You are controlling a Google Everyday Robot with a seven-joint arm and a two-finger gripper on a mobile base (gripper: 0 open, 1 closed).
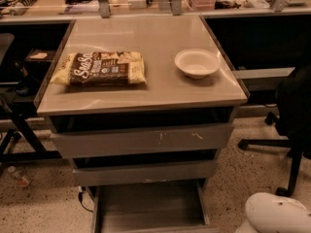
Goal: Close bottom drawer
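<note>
The bottom drawer (148,203) of the grey cabinet stands pulled out toward me, its shallow flat tray showing and empty. Its front strip lies at the lower edge of the view. Above it are the middle front (145,172) and the wide top front (141,140) with pale scratch marks. My gripper is out of view. Only a white rounded part of my arm (277,212) shows at the bottom right, to the right of the open drawer.
On the cabinet top (160,89) lie a brown snack bag (99,68) and a white bowl (197,62). A black office chair (291,110) stands at the right. Black table legs (22,130) and a small bottle (17,176) are on the floor at the left.
</note>
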